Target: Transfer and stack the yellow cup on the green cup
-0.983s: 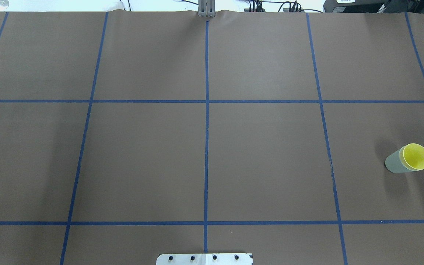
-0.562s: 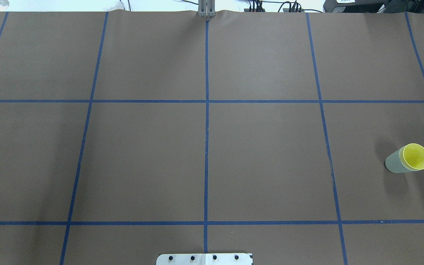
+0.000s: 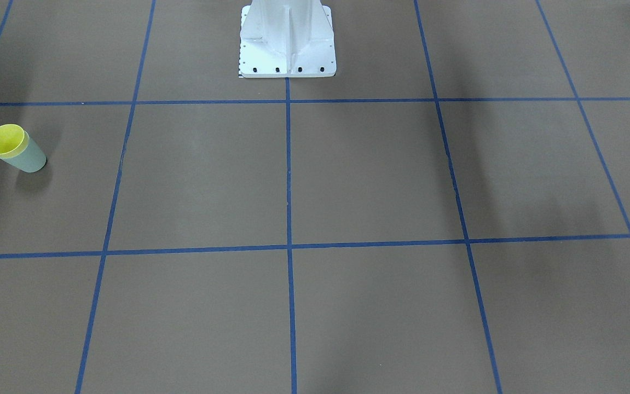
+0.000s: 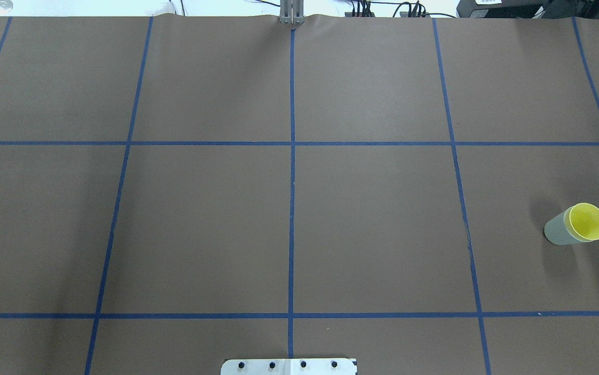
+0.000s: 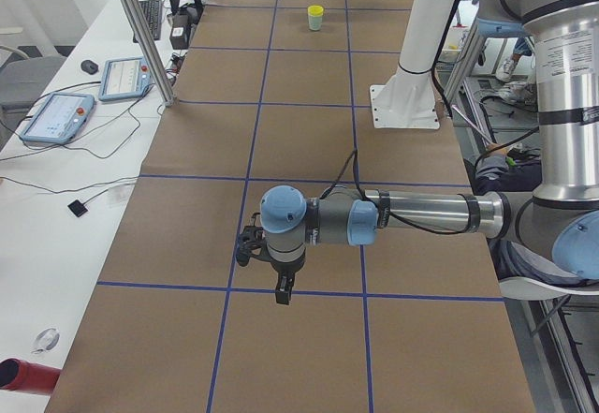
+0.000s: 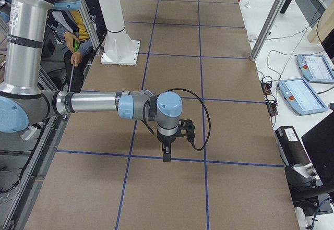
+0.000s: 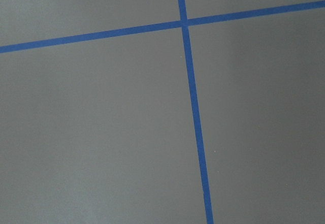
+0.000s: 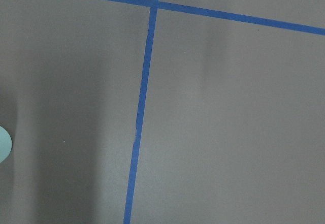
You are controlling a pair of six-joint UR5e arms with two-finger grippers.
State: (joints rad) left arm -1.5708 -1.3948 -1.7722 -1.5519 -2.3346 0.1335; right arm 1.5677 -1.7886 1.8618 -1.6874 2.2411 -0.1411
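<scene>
yellow cup nested in green cup, far from left gripper

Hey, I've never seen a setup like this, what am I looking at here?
This is a two-armed robot at a brown table gridded with blue tape. Two pictures look down on the table, one from behind the robot, one facing it; two look along it from its ends; two come from wrist cameras and show mostly bare table. On the robot's right side the yellow cup sits nested in the green cup, upright. The left gripper and the right gripper hang over bare table, holding neither cup; whether they are open, I can't tell.
</scene>
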